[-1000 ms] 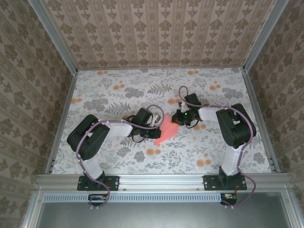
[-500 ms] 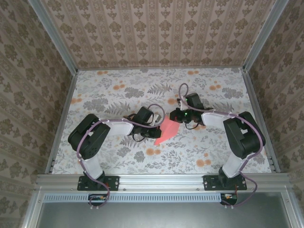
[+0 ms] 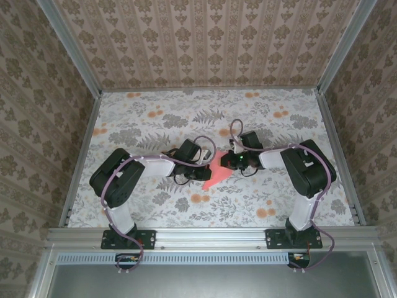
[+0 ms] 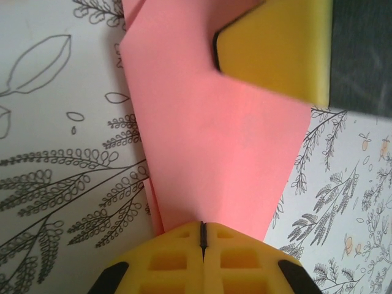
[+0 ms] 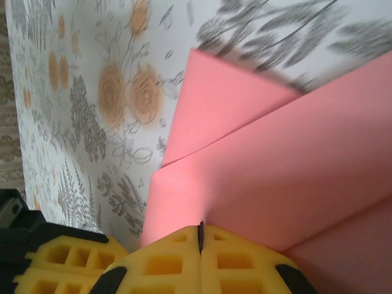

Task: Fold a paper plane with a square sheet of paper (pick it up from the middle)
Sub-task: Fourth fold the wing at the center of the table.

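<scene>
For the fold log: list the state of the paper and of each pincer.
sheet of paper: partly folded, layers overlapping, lying between the two pincers.
left pincer: shut, tips at the paper's edge; a pinch cannot be confirmed.
right pincer: shut, tips over the paper, in from its edge; a pinch cannot be confirmed.

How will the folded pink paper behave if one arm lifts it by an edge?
Probably light and floppy: the pink paper looks very thin at its edges. The folded layers likely stiffen it a little. Pushed, it may slide or buckle on the printed table cover.
</scene>
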Controlling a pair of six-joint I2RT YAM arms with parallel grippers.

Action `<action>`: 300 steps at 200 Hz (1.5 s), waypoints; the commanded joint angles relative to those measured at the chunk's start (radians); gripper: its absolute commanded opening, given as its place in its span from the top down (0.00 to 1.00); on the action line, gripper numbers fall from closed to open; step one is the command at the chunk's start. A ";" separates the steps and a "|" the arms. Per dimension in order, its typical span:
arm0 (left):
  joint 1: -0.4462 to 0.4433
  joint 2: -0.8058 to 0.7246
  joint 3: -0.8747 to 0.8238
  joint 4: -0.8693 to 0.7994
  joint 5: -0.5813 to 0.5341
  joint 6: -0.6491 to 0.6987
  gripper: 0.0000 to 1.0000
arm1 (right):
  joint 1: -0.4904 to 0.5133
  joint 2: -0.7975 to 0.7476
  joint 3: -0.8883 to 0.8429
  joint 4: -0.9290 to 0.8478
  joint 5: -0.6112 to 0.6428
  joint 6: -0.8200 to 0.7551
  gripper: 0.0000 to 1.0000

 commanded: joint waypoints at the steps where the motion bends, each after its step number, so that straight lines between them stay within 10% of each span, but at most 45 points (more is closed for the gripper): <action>1: -0.014 0.079 -0.043 -0.164 -0.040 0.015 1.00 | -0.081 0.046 0.036 -0.038 0.085 -0.018 1.00; 101: -0.014 0.065 -0.038 -0.160 -0.046 0.029 1.00 | -0.175 -0.075 0.119 -0.131 0.092 -0.012 1.00; 192: -0.017 0.029 -0.018 -0.121 -0.035 0.021 1.00 | 0.098 -0.117 -0.015 -0.049 0.042 0.169 1.00; 300: -0.037 -0.101 0.019 -0.088 -0.034 -0.098 0.97 | 0.114 0.009 -0.009 -0.206 0.200 0.166 1.00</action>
